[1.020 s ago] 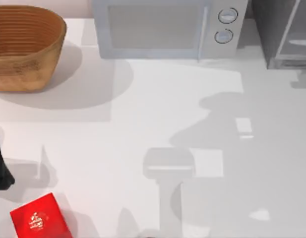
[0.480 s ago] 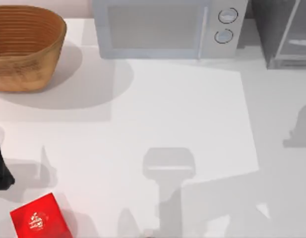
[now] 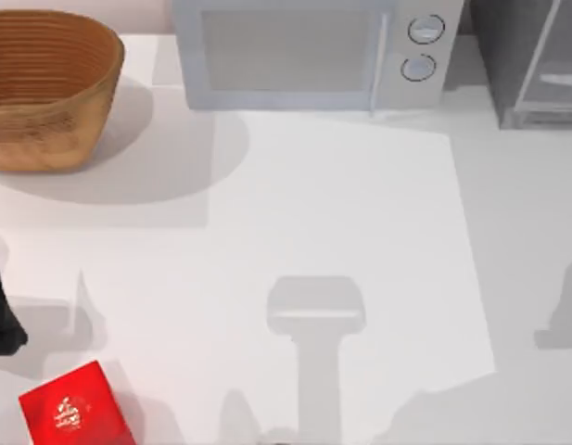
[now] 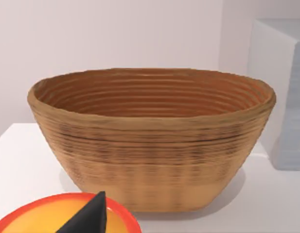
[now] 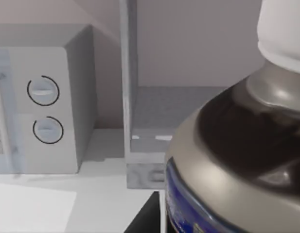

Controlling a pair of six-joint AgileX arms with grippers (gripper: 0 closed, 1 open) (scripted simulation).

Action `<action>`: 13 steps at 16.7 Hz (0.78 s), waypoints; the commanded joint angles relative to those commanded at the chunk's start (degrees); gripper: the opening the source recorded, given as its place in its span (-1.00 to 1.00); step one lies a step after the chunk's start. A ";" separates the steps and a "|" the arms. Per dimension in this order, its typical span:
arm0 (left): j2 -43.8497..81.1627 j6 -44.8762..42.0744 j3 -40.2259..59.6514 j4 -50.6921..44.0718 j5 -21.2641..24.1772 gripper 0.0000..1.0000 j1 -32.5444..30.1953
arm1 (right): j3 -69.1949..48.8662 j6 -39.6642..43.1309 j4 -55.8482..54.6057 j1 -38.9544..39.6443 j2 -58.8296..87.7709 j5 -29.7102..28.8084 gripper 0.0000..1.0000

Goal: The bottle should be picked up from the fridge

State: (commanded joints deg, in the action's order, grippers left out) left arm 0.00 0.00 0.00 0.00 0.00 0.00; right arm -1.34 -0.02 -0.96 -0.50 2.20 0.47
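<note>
The bottle (image 5: 237, 160) sits very close in the right wrist view: dark brown rounded body, white cap, blue label band. My right gripper (image 5: 222, 223) is shut on the bottle, with one dark finger (image 5: 146, 217) beside its base. Behind the bottle is the fridge (image 5: 188, 111), its door edge-on and open and its grey shelf bare. In the top view the fridge (image 3: 527, 65) stands at the back right corner. My left gripper (image 4: 86, 218) is parked, a dark tip of it showing in front of the basket (image 4: 150, 141).
A light grey microwave (image 3: 313, 51) with two knobs stands at the back middle, beside the fridge. The woven basket (image 3: 44, 88) is at the back left. A red box (image 3: 72, 408) and a black object (image 3: 0, 311) lie at the front left. An orange, red-rimmed disc (image 4: 43, 221) lies before the basket.
The arm's shadow on the right of the table has slid from the middle to the right edge and then toward the front. Nothing on the table has moved.
</note>
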 joint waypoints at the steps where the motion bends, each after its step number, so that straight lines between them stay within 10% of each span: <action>1: 0.00 0.00 0.00 0.00 0.00 1.00 0.00 | 0.81 0.01 0.58 0.30 -1.34 -0.28 -1.00; 13: 0.00 0.00 0.00 0.00 0.00 1.00 0.00 | -2.22 -0.56 -5.96 4.18 7.21 -3.79 -1.00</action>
State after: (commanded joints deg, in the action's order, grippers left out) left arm 0.00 0.00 0.00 0.00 0.00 0.00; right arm -3.56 -0.58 -6.93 3.68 9.41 -3.32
